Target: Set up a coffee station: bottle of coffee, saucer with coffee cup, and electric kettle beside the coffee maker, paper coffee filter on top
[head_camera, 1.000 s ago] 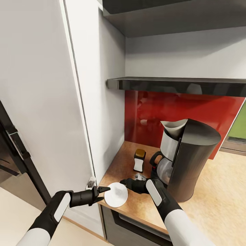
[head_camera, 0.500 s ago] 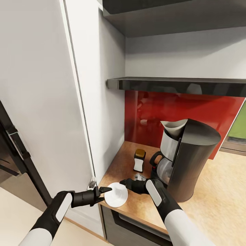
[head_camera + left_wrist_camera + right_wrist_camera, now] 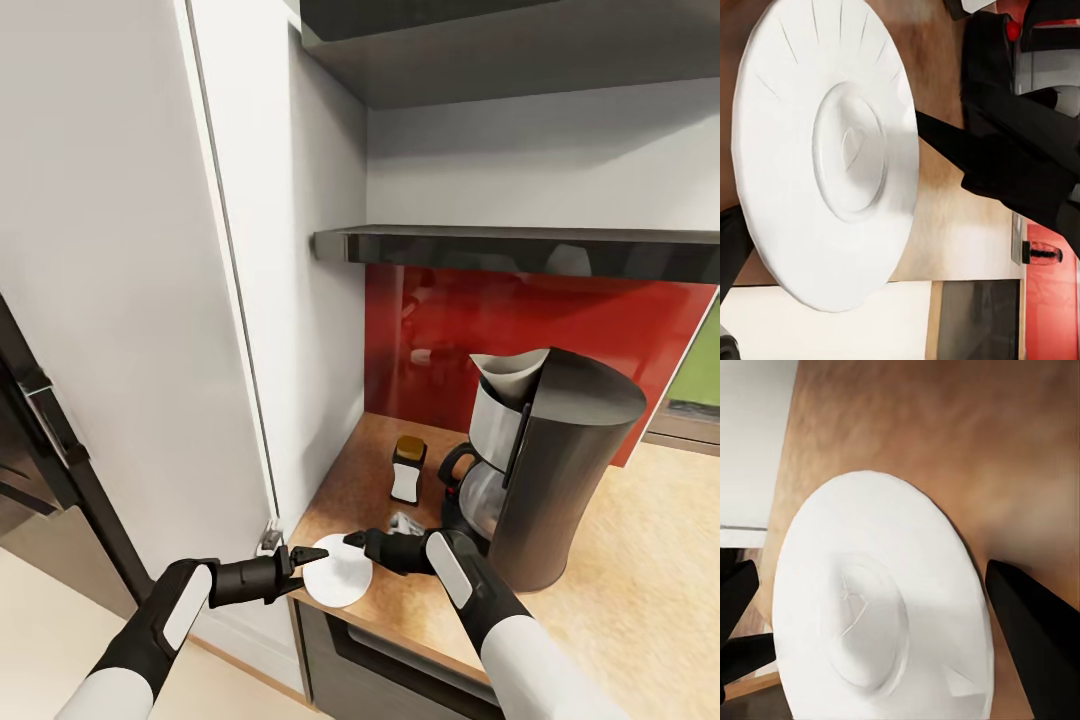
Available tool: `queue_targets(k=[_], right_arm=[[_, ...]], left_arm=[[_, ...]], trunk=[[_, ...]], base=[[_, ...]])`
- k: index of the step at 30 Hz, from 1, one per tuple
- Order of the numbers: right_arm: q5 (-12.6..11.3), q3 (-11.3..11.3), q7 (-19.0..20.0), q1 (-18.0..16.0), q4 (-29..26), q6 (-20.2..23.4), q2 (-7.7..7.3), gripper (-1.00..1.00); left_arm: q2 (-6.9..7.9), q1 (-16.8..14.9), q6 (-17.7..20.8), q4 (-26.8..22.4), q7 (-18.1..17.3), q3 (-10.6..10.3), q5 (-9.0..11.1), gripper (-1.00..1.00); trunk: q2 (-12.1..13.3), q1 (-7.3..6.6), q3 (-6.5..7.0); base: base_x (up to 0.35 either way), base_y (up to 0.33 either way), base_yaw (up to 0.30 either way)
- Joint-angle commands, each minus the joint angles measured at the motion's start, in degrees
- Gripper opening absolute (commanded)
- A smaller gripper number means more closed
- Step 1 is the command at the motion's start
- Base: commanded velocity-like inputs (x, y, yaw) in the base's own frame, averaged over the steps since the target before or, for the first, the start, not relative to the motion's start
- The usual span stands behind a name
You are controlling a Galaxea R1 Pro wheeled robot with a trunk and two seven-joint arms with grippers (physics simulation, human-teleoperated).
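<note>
Black fingertips of the left gripper (image 3: 303, 562) stand open around the near-left rim of the saucer (image 3: 337, 570), one tip above the plate and one below it, so this gripper has yet to grasp the saucer at the front corner of the kitchen countertop (image 3: 620, 580). From the left wrist view the saucer (image 3: 825, 150) lies broad and white between the fingers, with the right gripper (image 3: 945, 142) reaching to its far rim. The right gripper (image 3: 352, 541) meets the opposite, far-right edge of the plate; in the right wrist view one dark finger (image 3: 1039, 626) lies just beside the saucer (image 3: 881, 604) and the jaws stand spread, but whether they pinch the rim cannot be told.

Behind the saucer, near the right forearm, stands the bottle of coffee (image 3: 407, 470) on the worktop, well apart from both grippers. Just to its right rises the coffee maker (image 3: 555, 470), its carafe facing the bottle, with the paper coffee filter (image 3: 507, 377) sitting in its top. Above them runs the kitchen shelf (image 3: 520, 247) against the red backsplash (image 3: 600, 330). A tall white cabinet (image 3: 130, 300) stands at the counter's left end.
</note>
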Motion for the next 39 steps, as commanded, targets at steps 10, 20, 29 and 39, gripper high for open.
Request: queue_targets(k=[10,20,29,39], right_arm=[[0.53,0.02,0.33,-0.03,0.0,0.21,0.0,1.0],[0.53,0.02,0.33,-0.03,0.0,0.21,0.0,1.0],[0.53,0.02,0.33,-0.03,0.0,0.21,0.0,1.0],[0.53,0.02,0.33,-0.03,0.0,0.21,0.0,1.0]], left_arm=[[-1.0,-0.04,0.11,0.02,-0.18,0.07,-0.79,1.0],[-1.5,-0.04,0.34,0.02,-0.18,0.07,-0.94,1.0],[-1.44,-0.04,0.42,0.02,-0.18,0.07,-1.01,-1.0],[-1.35,-0.04,0.41,-0.06,-0.18,0.07,-0.73,-1.0]], trunk=[[-0.11,0.04,-0.15],[-0.11,0.04,-0.15],[-0.11,0.04,-0.15],[-0.11,0.04,-0.15]], base=[[0.0,0.0,0.0],[0.0,0.0,0.0],[0.0,0.0,0.0],[0.0,0.0,0.0]])
